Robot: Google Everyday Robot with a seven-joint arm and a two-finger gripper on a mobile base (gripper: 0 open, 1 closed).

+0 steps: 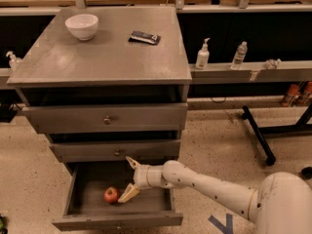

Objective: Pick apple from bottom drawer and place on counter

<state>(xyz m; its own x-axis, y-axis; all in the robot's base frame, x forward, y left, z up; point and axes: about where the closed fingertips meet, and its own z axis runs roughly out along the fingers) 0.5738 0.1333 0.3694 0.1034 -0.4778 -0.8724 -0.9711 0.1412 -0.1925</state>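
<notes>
The apple point(111, 195), small and red, lies on the floor of the open bottom drawer point(117, 220), left of centre. My gripper point(129, 178) is inside the drawer just right of the apple. Its fingers are spread wide, one fingertip point(131, 162) up near the drawer above and the lower one beside the apple, close to it or touching. The apple is not held. The white arm reaches in low from the right. The grey counter point(107, 57) tops the cabinet above.
A white bowl point(82, 26) and a dark flat packet point(145, 37) sit on the counter's far part. Two shut drawers with knobs point(107, 120) lie above the open one. Bottles point(202, 55) stand on a narrow shelf to the right. A black stand leg point(257, 135) crosses the floor.
</notes>
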